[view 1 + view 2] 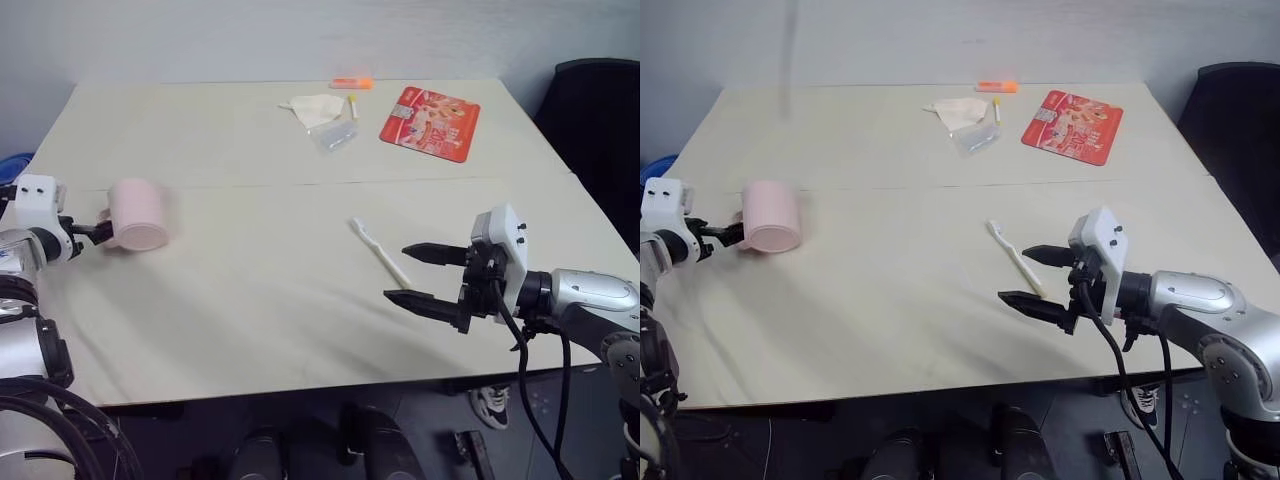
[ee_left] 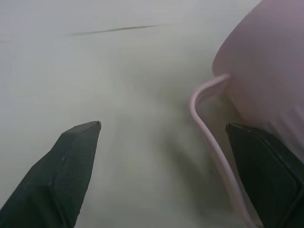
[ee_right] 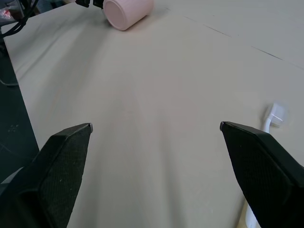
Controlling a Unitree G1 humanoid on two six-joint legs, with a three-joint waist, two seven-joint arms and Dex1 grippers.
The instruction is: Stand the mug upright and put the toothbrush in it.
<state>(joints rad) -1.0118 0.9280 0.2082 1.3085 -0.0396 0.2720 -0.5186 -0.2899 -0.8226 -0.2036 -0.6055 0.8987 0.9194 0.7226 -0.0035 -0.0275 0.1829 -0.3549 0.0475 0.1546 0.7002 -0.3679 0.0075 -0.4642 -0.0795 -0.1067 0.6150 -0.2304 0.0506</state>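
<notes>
Left gripper (image 1: 100,232): fingers apart, straddling the handle of the mug (image 1: 138,213), no grip. Mug: on its side, left part of the tabletop (image 1: 250,300). Right gripper (image 1: 420,275): fingers apart, empty, above the near right tabletop. Toothbrush (image 1: 380,253): flat, just left of the right gripper. Far side: orange marker (image 1: 351,83), red packet (image 1: 430,123).

Both end effectors (image 1: 100,233) (image 1: 418,274) wide apart.
</notes>
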